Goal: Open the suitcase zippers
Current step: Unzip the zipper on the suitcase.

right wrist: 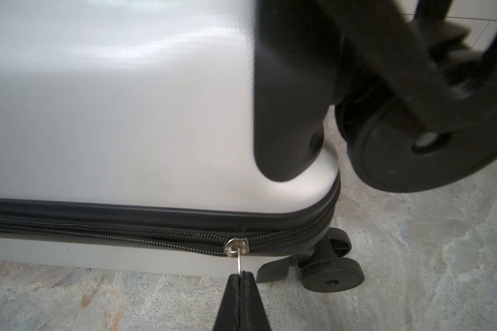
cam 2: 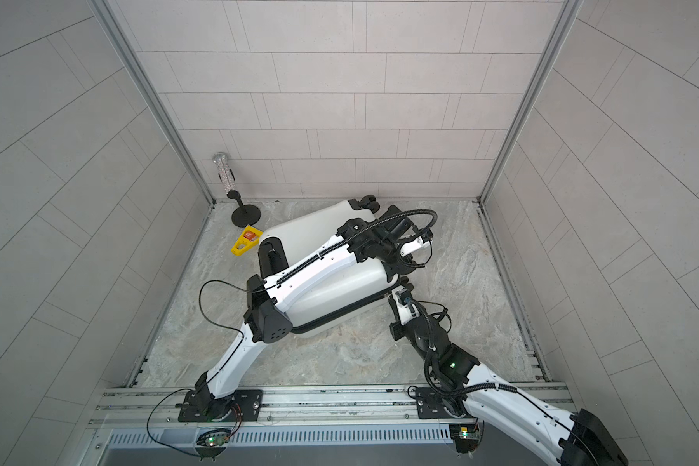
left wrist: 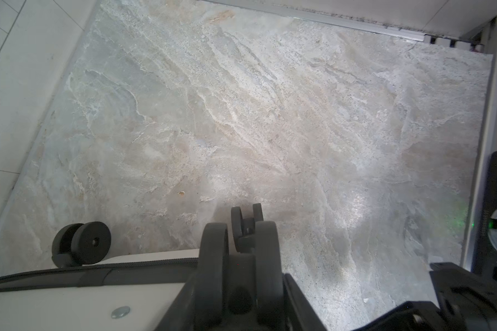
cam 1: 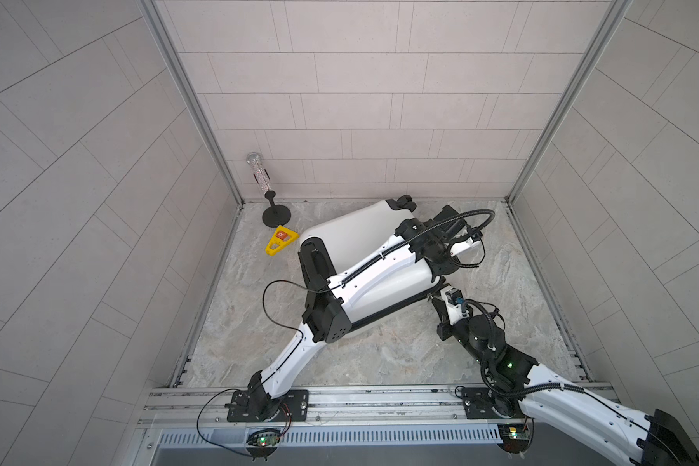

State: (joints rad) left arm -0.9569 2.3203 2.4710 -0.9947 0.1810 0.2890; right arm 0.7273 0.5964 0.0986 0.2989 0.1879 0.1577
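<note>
The white suitcase (cam 1: 352, 230) lies flat mid-table, wheels far right. At its near-right corner the right gripper (right wrist: 240, 276), pressed together, pinches a pull (right wrist: 239, 262) on the zippers (right wrist: 127, 233). The left gripper (cam 1: 467, 243) straddles a caster wheel (right wrist: 399, 160); its grip cannot be told. Bare marble-look tabletop (cam 1: 400, 355) spreads near and right, tiled walls (cam 1: 360, 101) around.

The right hand (right wrist: 241, 276) has its two dark fingertips pressed together on the thin metal pull tab (right wrist: 239, 265). The tab runs straight from the tips to the silver slider (right wrist: 236, 248) just beyond them. The slider sits on the black zipper band (right wrist: 127, 232) of the white suitcase (right wrist: 127, 114), near its rounded corner. Just beside the hand a small black wheel (right wrist: 332, 276) rests on the marbled table (right wrist: 428, 258). A larger, blurred wheel (right wrist: 399, 160) is closer to the camera.
</note>
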